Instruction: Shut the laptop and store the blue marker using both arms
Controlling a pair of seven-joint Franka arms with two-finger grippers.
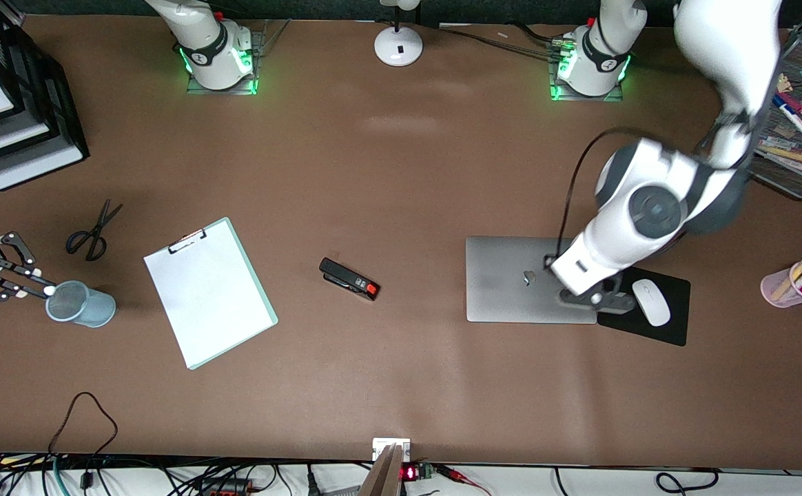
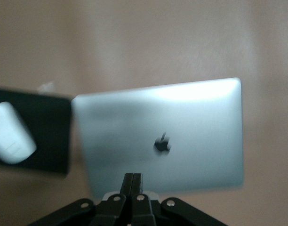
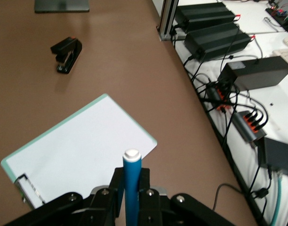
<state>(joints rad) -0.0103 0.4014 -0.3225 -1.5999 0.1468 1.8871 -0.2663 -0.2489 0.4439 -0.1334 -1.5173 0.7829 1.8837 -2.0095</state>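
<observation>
The brown table (image 1: 401,386) is carrying the laptop and the things around it. The left arm (image 1: 656,207) is reaching down from its base to the laptop (image 1: 511,279), which is lying fully closed, lid and dark logo up, toward the left arm's end of the table. The left gripper (image 2: 132,181) is sitting over the lid's edge beside the black mouse pad (image 1: 656,324), its fingers (image 2: 132,184) pressed together with nothing between them. A white mouse (image 1: 650,302) is resting on that pad, just beside the laptop. Toward the right arm's end of the table, a clipboard (image 1: 211,296) with white paper is lying flat, with a black stapler (image 1: 349,279) between it and the laptop. The right gripper (image 1: 12,275) is hanging just beside the mesh pen cup (image 1: 80,303), which is standing upright near black scissors (image 1: 91,234). In the right wrist view the right gripper is pinching the blue marker (image 3: 131,188), which is standing upright between the fingers with its white tip uppermost.
</observation>
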